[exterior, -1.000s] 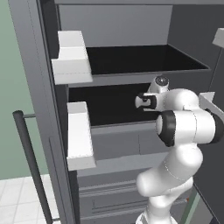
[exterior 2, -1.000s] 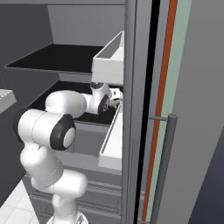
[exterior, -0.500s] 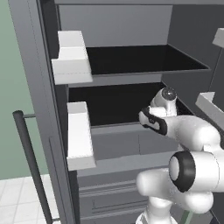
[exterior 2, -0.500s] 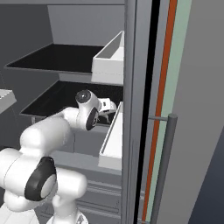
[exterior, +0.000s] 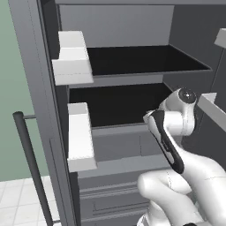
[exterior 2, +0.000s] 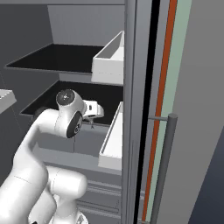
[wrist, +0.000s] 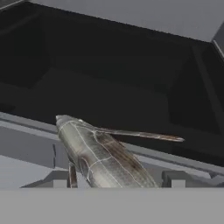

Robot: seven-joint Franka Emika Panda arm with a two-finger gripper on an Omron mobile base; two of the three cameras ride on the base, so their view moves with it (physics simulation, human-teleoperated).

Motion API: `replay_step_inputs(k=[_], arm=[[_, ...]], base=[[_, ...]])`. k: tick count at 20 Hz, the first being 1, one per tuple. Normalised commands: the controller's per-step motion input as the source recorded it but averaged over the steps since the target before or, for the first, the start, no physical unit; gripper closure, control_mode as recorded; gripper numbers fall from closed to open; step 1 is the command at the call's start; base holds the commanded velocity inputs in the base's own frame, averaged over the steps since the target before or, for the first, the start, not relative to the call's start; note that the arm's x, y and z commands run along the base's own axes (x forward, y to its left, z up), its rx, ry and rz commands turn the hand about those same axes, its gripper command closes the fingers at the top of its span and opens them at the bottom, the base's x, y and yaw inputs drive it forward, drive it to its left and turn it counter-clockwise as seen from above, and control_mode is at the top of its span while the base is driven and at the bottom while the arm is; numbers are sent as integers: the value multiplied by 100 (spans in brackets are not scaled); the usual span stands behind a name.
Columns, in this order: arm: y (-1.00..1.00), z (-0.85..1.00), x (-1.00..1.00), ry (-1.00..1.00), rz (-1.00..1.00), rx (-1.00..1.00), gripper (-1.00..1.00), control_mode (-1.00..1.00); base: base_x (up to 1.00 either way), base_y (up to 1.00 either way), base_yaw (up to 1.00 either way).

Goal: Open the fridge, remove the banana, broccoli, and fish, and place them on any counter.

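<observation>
Up close, fish [wrist: 103, 157] held between the tips of the end effector [wrist: 116, 181], silver-grey body pointing away over the front edge of the dark lower shelf [wrist: 131, 105], fridge [exterior: 39, 88] doors open, white door bins [exterior: 79, 137] at either side, arm drawing back from that shelf.

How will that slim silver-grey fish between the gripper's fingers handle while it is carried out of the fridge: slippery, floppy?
The slim silver-grey fish looks smooth and tapered, so it may slide within the gripper. It juts straight ahead without sagging, so it is probably stiff. Its thin fin sticks out sideways and could catch on the fridge's dark shelf edge.
</observation>
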Motion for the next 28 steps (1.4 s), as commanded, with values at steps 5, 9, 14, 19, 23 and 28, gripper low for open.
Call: replay_step_inputs(k=[5,9,14,19,23,28], arm=[[21,36,-99,23,0,21,100,-100],[23,0,-96,19,0,10,100,-100],[17,0,-74,22,0,3,100,-100],[3,0,-30,8,0,1,100,100],[0,0,0,0,0,0,100,100],[0,0,0,0,0,0,100,100]], base=[[0,0,0],[0,0,0],[0,0,0],[-60,0,0],[-100,4,0],[-100,42,12]])
